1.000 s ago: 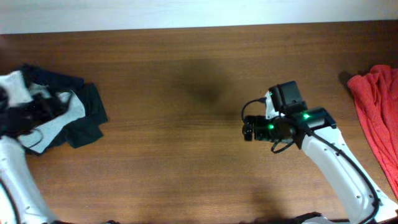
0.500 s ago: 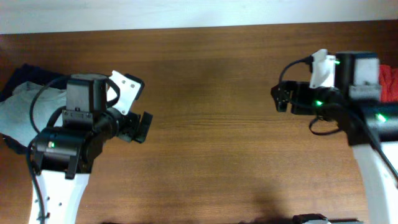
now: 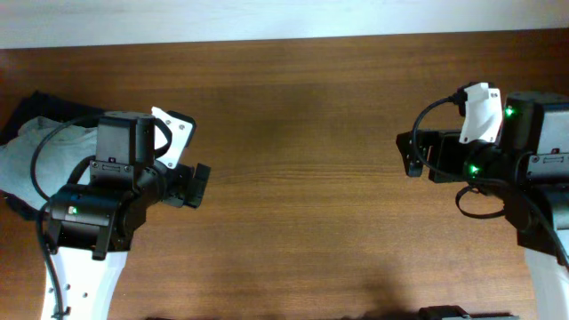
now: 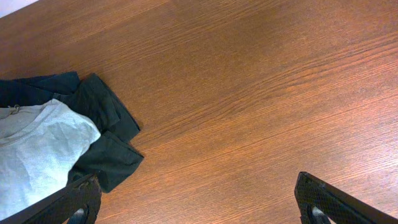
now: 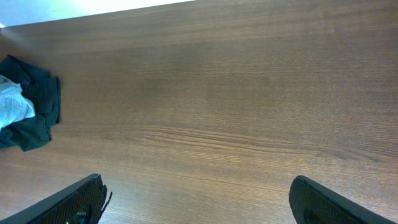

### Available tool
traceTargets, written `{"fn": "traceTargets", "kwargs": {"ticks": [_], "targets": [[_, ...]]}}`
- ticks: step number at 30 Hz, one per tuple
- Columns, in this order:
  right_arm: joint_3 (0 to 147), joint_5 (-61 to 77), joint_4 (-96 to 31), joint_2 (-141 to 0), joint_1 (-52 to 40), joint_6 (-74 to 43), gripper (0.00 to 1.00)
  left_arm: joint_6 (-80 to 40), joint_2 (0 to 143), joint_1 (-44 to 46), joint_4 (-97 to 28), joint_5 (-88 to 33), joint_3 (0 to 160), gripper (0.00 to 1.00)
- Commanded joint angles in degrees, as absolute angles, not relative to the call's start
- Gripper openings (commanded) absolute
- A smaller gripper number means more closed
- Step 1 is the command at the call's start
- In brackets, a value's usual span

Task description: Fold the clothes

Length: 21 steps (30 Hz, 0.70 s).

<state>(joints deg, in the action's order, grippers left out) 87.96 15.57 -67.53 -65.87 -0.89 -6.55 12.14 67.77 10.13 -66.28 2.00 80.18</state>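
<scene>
Note left tool (image 3: 196, 185) and right tool (image 3: 413, 153) spread wide, gripping nothing, above desk (image 3: 293, 133). Locate pale grey-blue T-shirt (image 4: 34, 149) crumpled atop navy garment (image 4: 106, 112) at left desk edge.

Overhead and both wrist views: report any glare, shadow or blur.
Overhead: sharp, with a faint darker patch on the table at upper centre and green indicator lights glowing. Left wrist: crisp wood grain and folds on the pale T-shirt; the fingertips are near-black silhouettes. Right wrist: a soft pale sheen across the far wood, no hard glare; the clothes sit small at the left edge.
</scene>
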Motion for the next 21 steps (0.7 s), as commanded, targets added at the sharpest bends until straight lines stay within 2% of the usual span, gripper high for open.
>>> {"fn": "traceTargets", "kwargs": {"ticks": [1, 6, 9, 13, 15, 18, 21], "targets": [[88.55, 16.05, -67.61, -66.00, -0.69, -6.00, 0.99, 11.18, 67.64, 10.39, -66.30, 2.81, 81.03, 0.99], [88.58, 14.04, -67.79, -65.58, -0.67, -5.69, 0.99, 11.18, 67.64, 10.39, -66.32, 2.81, 81.03, 0.99], [88.58, 12.71, -67.72, -63.99, -1.10, -1.06, 0.99, 11.18, 67.64, 10.39, -66.30, 2.81, 81.03, 0.99], [85.41, 8.82, -59.77, -59.83, -1.10, 5.13, 0.99, 11.18, 67.64, 10.39, -66.30, 2.81, 81.03, 0.99], [78.26, 7.25, -50.89, -54.74, -1.08, 5.78, 0.99, 11.18, 67.64, 10.39, -66.30, 2.81, 81.03, 0.99], [58.28, 6.79, -34.17, -42.78, -0.99, 5.78, 0.99, 11.18, 67.64, 10.39, -66.30, 2.81, 81.03, 0.99], [44.34, 6.79, -27.68, -34.13, -0.99, 5.78, 0.99, 11.18, 67.64, 10.39, -66.30, 2.81, 81.03, 0.99]]}}
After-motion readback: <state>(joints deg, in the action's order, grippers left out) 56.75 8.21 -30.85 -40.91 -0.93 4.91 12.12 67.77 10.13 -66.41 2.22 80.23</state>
